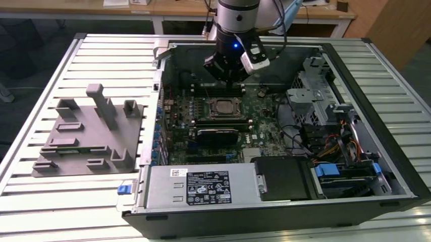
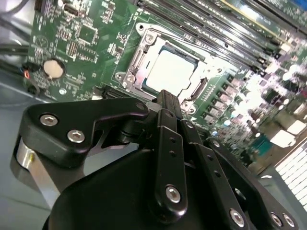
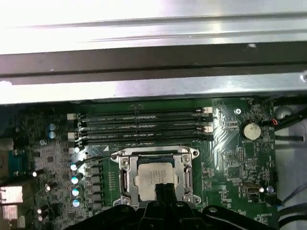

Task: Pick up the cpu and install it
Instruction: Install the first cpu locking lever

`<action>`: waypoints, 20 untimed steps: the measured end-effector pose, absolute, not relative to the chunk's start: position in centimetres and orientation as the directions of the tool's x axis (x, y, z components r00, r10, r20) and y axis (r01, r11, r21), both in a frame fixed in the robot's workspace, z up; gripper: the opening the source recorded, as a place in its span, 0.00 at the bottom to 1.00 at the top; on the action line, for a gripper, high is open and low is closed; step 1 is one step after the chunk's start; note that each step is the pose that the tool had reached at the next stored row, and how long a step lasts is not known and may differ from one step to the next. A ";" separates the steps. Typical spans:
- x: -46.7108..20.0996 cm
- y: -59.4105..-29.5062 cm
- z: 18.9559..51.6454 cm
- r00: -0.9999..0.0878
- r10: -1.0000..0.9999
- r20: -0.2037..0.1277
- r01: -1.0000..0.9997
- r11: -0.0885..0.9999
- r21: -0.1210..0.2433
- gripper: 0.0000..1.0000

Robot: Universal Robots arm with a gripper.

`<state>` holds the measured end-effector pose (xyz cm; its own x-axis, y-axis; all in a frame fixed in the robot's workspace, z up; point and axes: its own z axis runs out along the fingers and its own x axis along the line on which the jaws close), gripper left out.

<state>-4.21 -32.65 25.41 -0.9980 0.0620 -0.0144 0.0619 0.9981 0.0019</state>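
The cpu point(image 2: 170, 72) is a pale silvery square chip lying flat inside the metal socket frame point(image 2: 133, 60) on the green motherboard. It appears in both wrist views, the first wrist view showing the cpu point(image 3: 154, 173) partly covered by my fingertips. In the exterior view the cpu point(image 1: 222, 107) sits mid-board inside the open computer case. My gripper point(image 1: 227, 76) hangs above the board, a little toward the case's far wall from the socket. Its black fingers point(image 2: 165, 103) are pressed together, shut, with nothing between them. The gripper point(image 3: 163, 188) does not touch the chip.
A grey plastic fixture block point(image 1: 88, 131) with upright posts stands on the slatted table at the exterior view's left. Memory slots point(image 3: 139, 127) run beside the socket. A power supply point(image 1: 195, 186) and drive cages point(image 1: 336, 171) fill the case's near and right sides.
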 end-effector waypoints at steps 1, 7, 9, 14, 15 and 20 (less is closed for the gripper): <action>-4.3 -32.7 25.4 -0.999 0.052 -0.014 0.052 0.999 0.002 0.11; -5.8 -32.7 25.4 -0.999 0.045 -0.014 0.045 0.999 0.002 0.11; -6.4 -32.7 25.4 -0.999 0.044 -0.014 0.044 0.999 0.002 0.11; -7.3 -32.7 25.4 -0.999 0.044 -0.014 0.044 0.999 0.002 0.11; -7.6 -32.7 25.4 -0.999 0.044 -0.014 0.044 0.999 0.002 0.11; -8.3 -32.7 25.3 -0.999 0.044 -0.014 0.044 0.999 0.002 0.11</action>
<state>-8.34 -32.68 25.34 -0.9989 0.0440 -0.0144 0.0440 0.9990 0.0019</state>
